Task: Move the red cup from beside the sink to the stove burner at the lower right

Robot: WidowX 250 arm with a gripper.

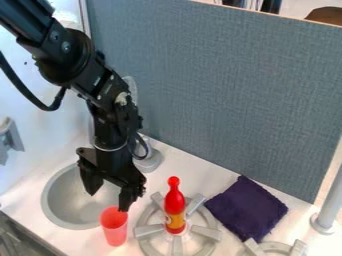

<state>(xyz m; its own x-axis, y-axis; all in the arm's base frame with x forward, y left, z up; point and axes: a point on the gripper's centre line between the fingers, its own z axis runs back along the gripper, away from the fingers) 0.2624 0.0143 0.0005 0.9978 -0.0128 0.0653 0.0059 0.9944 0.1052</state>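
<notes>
Seemingly light and slick, a red cup stands upright between sink and burner, best pinched at its wall, as the open hand hangs nearby, one fingertip at the rim.

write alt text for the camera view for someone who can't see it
A black robot arm hangs with its gripper open over a round grey sink, one finger by the rim of a red cup. Right of the cup, a red bottle stands on a burner, beside a dark purple cloth.
</notes>
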